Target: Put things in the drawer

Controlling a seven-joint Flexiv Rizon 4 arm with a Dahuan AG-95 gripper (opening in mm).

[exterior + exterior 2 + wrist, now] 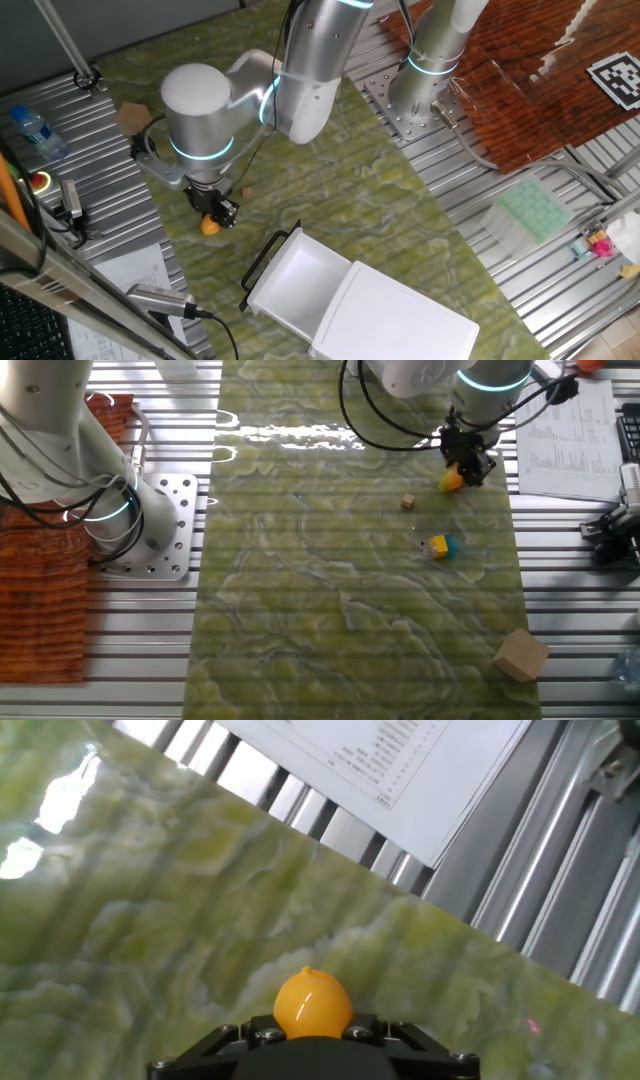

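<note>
One arm is working over your green marbled mat point(330, 190), and its gripper point(213, 212) is pointing down with the fingers closed around a yellow-orange toy lemon point(210, 226). In the hand view the lemon point(313, 1003) is sitting snug between the black finger bases, its small pointed tip facing away from the camera toward the mat. In the other fixed view the gripper point(468, 463) is showing the same fruit point(452, 481) poking out below the fingertips. Whether the lemon is resting on the mat or hanging just above it, you cannot tell from these pictures.

You are looking for the drawer point(295, 282) just beside the hand, a little farther along the mat. It is standing pulled out of its white cabinet point(400, 320), with the thin black wire handle point(262, 258) on the side facing the gripper. Its white inside is showing nothing in it.

Near the hand, on the mat, a small tan cube point(407, 502) is lying apart from the fingers, and a yellow and blue toy piece point(439, 546) is lying a bit beyond that. A larger cardboard-coloured block point(521, 654) is sitting well away at the mat's edge. A printed sheet of paper point(400, 770) is lying on the ridged metal table point(560, 900) past the mat's border, ahead of the fingers.
</note>
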